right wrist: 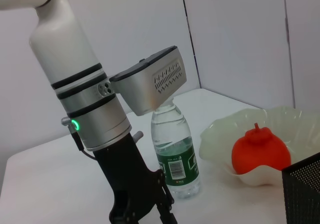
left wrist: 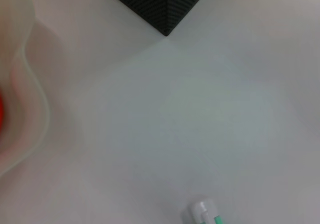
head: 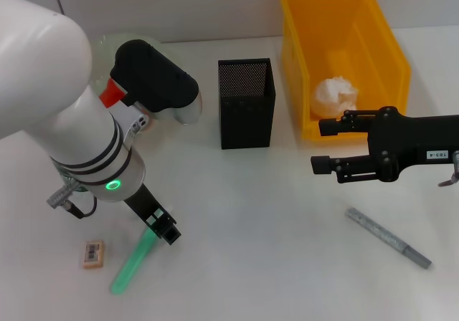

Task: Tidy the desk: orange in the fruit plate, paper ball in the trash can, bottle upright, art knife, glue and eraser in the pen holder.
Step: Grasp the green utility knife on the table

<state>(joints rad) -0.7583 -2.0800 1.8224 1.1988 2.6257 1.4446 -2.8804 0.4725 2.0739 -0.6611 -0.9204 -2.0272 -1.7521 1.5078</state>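
Translucent green glue (head: 131, 261), L tool (head: 162, 226) above

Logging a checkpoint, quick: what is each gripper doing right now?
Left gripper: down at the green glue stick on the desk; cannot be told.
Right gripper: open, empty, beside the yellow trash can.

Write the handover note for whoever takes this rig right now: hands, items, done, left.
Left hand: low over the green glue stick lying on the desk; grip state unclear.
Right hand: open, empty, hovering in front of the yellow trash bin.
Done: paper ball in the bin; orange in the fruit plate; bottle upright.
Left: glue stick, eraser to the glue's left, and grey art knife at right still lie on the desk; all go in the black mesh pen holder.
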